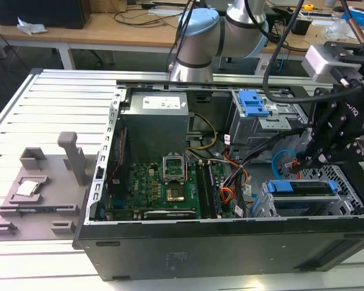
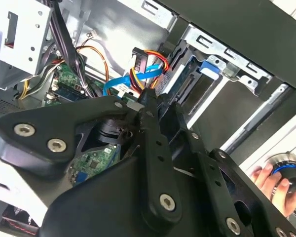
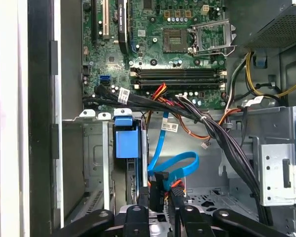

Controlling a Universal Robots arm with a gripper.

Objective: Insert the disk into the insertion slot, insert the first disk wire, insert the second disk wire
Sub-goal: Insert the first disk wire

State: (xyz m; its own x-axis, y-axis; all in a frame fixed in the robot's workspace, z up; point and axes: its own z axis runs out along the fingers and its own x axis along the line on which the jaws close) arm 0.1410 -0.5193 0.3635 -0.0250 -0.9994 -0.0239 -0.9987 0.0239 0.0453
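Looking along the first wrist view, I find the end effector [image 3: 159, 200] low inside the open computer case [image 1: 200, 254], at the near end of the disk [image 3: 127, 143]. The disk is in the insertion slot [image 3: 91, 158], its blue carrier standing between the grey cage walls. I judge it is seated that way so its connector end faces the loose cabling.

A dark plug stands in line with the end effector's tip. The red and orange strands of the first disk wire [image 2: 155, 58] leave that plug to one side. The second disk wire [image 3: 159, 143] drops from the motherboard [image 3: 153, 44] and curls into a loop just beside it. I read this pose as cable work at the drive's end, since both leads are gathered where they would have to mate.

Much is hidden from me. Whether the end effector is clamped on that plug or merely standing around it, I cannot tell. Its own black linkage covers the disk's connector face in both wrist views, so I cannot say whether either lead is plugged in. A thick black cable bundle [image 3: 227, 143] crosses in front of the case's far bays.

In the second wrist view a hand [image 2: 266, 178] rests on a round blue-ringed object cut off at the edge. I cannot make out what that object is
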